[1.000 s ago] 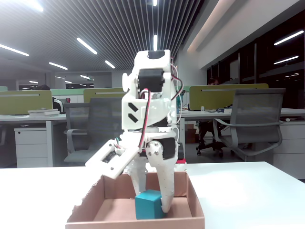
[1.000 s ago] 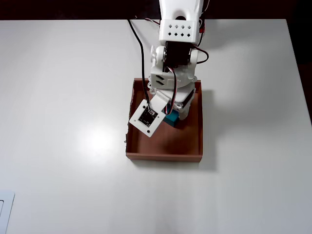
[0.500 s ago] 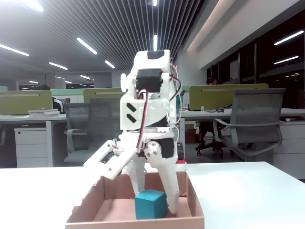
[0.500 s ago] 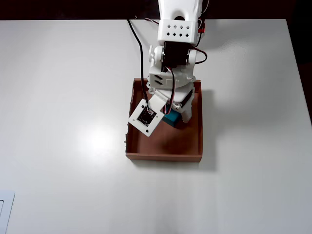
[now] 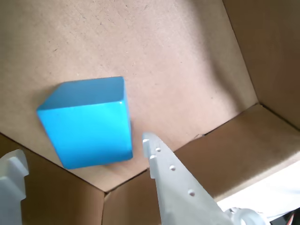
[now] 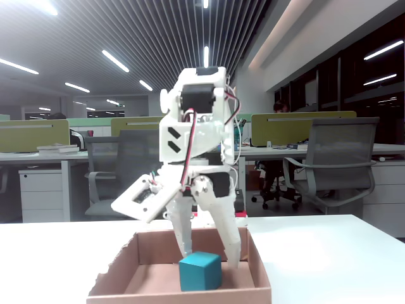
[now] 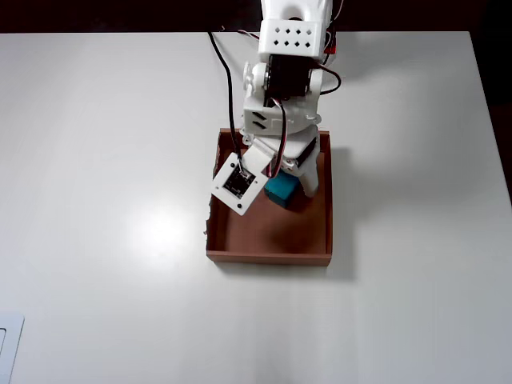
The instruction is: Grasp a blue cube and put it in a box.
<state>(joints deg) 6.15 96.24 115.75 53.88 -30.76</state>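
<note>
The blue cube [image 6: 200,271] rests on the floor of the brown cardboard box [image 6: 177,296], free of both fingers. My gripper [image 6: 211,257] is open and hangs just above the cube, one white finger on each side of it. In the wrist view the cube [image 5: 86,122] lies on the box floor [image 5: 168,56] near a corner, and the fingertips [image 5: 152,147] stand clear of it. In the overhead view the cube [image 7: 280,190] shows beside the wrist camera mount, in the far half of the box [image 7: 268,258]. The gripper [image 7: 286,181] is mostly hidden under the arm.
The box stands on a white table [image 7: 104,160], close to the arm's base [image 7: 292,32]. Its left wall has a ragged torn edge [image 7: 210,216]. A pale flat object [image 7: 6,346] lies at the table's near left corner. Office desks and chairs [image 6: 335,164] fill the background.
The gripper has opened wider and risen off the blue cube, and the arm has pulled back a little. The cube stays put on the box floor.
</note>
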